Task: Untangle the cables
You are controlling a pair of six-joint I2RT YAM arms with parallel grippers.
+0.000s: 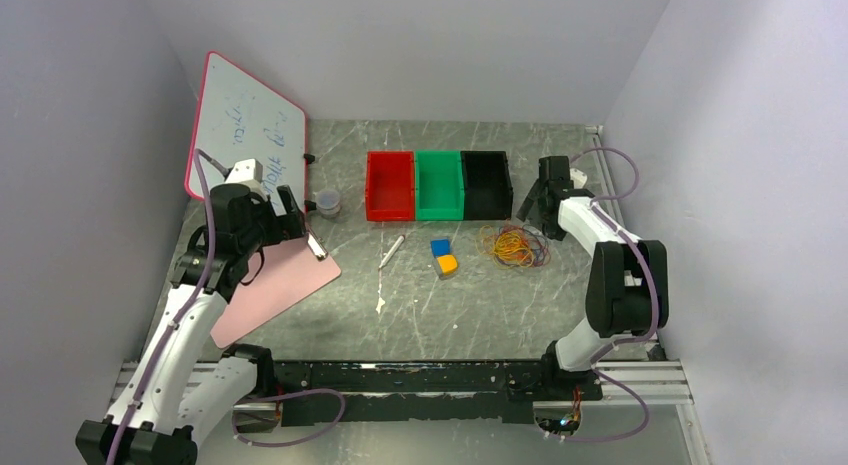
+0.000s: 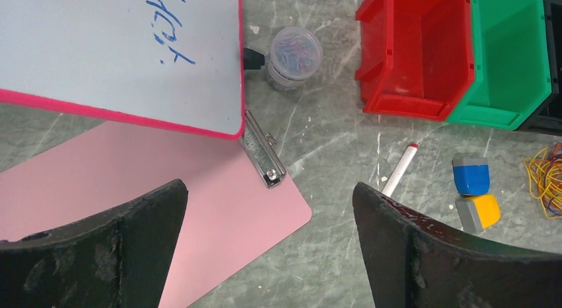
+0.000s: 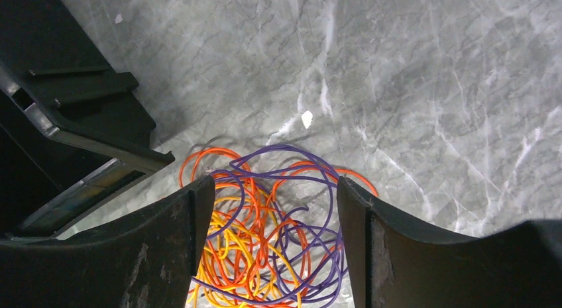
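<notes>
- Grey marbled worktop [image 1: 450, 305] carries the lot.
- Pink clipboard [image 1: 285, 285] lies far left.
- Black bin [image 1: 487, 185] closes the bin row on the right.
- The cables [image 3: 265, 248] sit on the worktop just in front of that bin. They form a loose heap of thin orange, yellow and purple loops, all crossing each other.
- Right pincer [image 3: 273, 183] hangs over the heap, jaws apart, gripping nothing.
- Left pincer [image 2: 268, 189] hovers over the clipboard's corner, jaws spread wide, empty.
</notes>
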